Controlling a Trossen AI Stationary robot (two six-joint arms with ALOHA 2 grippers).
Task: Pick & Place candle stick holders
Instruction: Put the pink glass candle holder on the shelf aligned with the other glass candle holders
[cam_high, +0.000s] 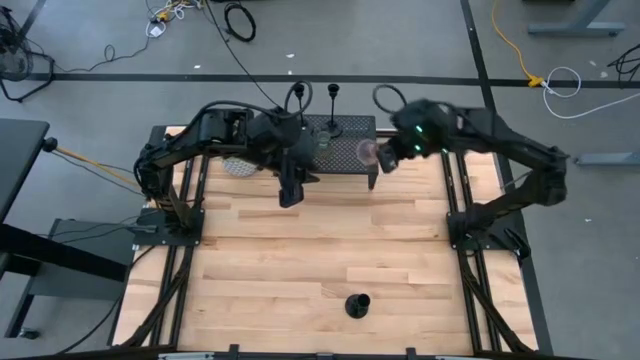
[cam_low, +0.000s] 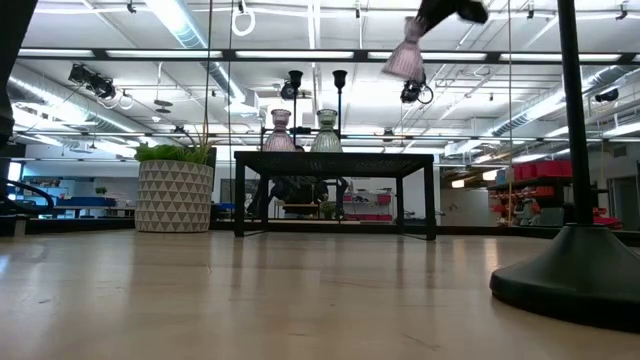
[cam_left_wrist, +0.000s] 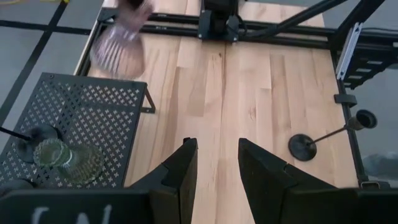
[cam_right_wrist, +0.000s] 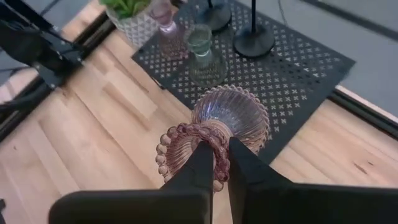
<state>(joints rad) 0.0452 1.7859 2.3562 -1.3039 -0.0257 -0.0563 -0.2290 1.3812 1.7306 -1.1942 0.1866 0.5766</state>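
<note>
The right gripper (cam_right_wrist: 215, 163) was clamped on the beaded rim of a ribbed pinkish glass cup (cam_right_wrist: 224, 127), held in the air near the perforated black mesh rack (cam_right_wrist: 298, 65). The left gripper (cam_left_wrist: 214, 168) hovered over the wooden table (cam_left_wrist: 261, 81), fingers apart and empty.

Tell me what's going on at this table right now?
The right gripper is shut on the rim of a pink glass cup, holding it in the air beside the black mesh rack. On the rack stand another pink cup, an olive cup and two black stems. A third stem stands alone on the near side of the table. The left gripper hangs open, empty.
</note>
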